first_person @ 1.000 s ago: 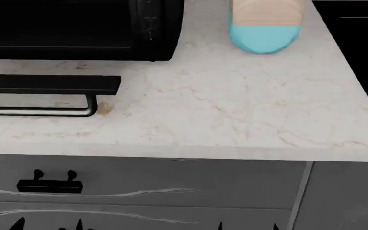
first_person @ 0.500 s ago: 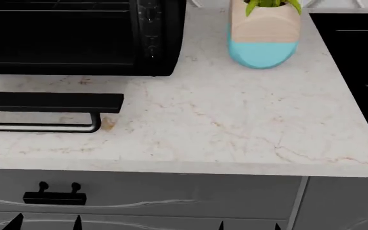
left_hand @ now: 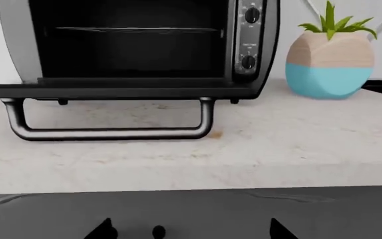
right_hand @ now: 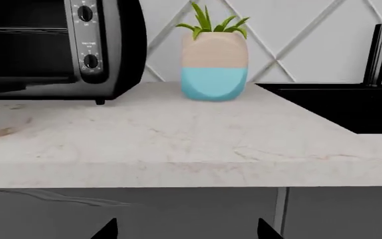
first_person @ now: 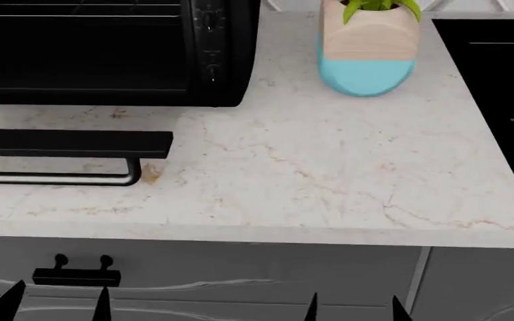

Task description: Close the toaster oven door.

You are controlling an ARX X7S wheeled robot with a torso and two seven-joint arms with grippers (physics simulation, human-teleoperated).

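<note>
Toaster oven door [left_hand: 111, 92] is lying fully open and level, hinged along the bottom front of the toaster oven [left_hand: 144, 40] and projecting forward over the marble countertop [first_person: 328, 167]. In the left wrist view its dark-grey bar handle [left_hand: 108, 133] is hanging below the panel's front edge, just above the stone surface. In the head view the door is appearing as a flat black slab [first_person: 69, 143] at the left, with the oven body [first_person: 114, 53] sitting behind it.

A wire rack [left_hand: 135, 30] is showing inside the open cavity. A vertical column of round dials [left_hand: 249, 37] is running down the oven's right front; small pale markings are sitting beside the dials, but they are too small to read. No brand name is legible.

A blue-and-wood plant pot [first_person: 367, 47] is standing on the countertop well to the right of the oven. A black sink [right_hand: 337, 107] is occupying the far right. A grey drawer with a short black pull [first_person: 77, 273] is sitting below the counter edge.

The left gripper [first_person: 56, 304] and the right gripper [first_person: 353, 309] are both positioned low in front of the cabinet face, fingertips spread apart and holding nothing, well clear of the door.
</note>
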